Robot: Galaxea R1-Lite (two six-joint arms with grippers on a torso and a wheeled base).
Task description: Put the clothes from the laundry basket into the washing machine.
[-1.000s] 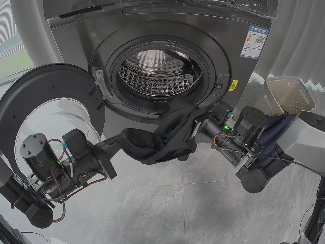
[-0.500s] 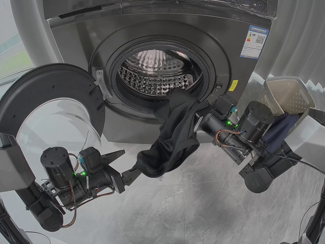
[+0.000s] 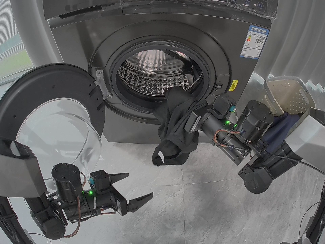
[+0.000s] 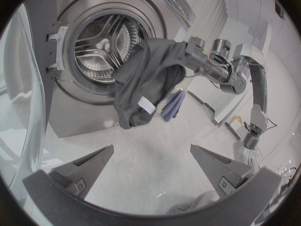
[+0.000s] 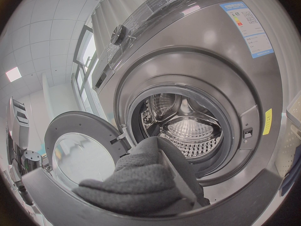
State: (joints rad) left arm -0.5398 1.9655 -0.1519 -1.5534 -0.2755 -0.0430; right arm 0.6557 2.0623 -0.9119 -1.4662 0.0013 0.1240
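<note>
black garment (image 3: 176,129) looks soft and light, pinched at its bunched top by the right gripper (image 3: 188,116) at the washer (image 3: 135,109) rim; left gripper (image 3: 140,185) gapes empty.

- Right gripper (image 3: 190,121): jaws buried under the black garment (image 3: 174,129).
- Laundry basket (image 3: 289,94): lower part behind the right arm (image 3: 252,124); blue cloth (image 3: 278,128) inside partly covered.
- Washing machine (image 3: 78,38): top cut off by the head view's edge.

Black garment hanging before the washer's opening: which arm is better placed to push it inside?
Right. The right hand grips the black garment just before the drum; the left hand is open, low above the floor, apart from it.
</note>
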